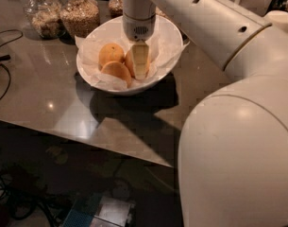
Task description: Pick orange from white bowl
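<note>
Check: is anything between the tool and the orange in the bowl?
Nothing visible. The tool is down in the bowl, right at the orange; two other oranges lie to its left, out of the way.

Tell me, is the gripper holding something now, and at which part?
It cannot be told: the gripper is down in the white bowl, in front of the rightmost orange.

No text, label, brand or number is showing legibly anywhere: none is reading on the glass jars [80,14], on the white bowl [129,90], or on the robot arm [205,22] (only small dark holes are showing there). The claw [139,74] is hanging inside the white bowl, against the orange [130,63].
</note>
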Motion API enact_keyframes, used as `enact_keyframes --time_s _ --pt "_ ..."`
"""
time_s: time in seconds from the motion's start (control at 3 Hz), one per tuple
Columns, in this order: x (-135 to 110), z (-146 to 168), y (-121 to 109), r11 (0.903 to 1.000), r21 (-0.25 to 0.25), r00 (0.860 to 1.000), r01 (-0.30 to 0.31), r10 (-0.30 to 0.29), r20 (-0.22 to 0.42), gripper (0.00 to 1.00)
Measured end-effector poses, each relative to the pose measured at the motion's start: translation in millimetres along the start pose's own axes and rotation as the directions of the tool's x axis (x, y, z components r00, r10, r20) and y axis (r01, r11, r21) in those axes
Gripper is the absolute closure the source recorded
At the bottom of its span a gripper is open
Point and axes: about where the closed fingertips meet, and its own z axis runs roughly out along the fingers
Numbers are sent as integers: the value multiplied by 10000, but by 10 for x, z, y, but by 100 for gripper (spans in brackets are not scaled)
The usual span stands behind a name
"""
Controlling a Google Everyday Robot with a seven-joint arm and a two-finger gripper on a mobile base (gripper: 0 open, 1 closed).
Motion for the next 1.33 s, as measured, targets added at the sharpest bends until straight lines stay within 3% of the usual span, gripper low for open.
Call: enact_keyframes --time_s 0.67,1.0,1.33 --pt "-72 246 -37 9990 -289 9994 346 -343 105 14" --pt "-72 374 0 9978 -512 9990 419 -410 179 28" --pt "-14 451 56 9969 -703 9992 355 -343 191 50"
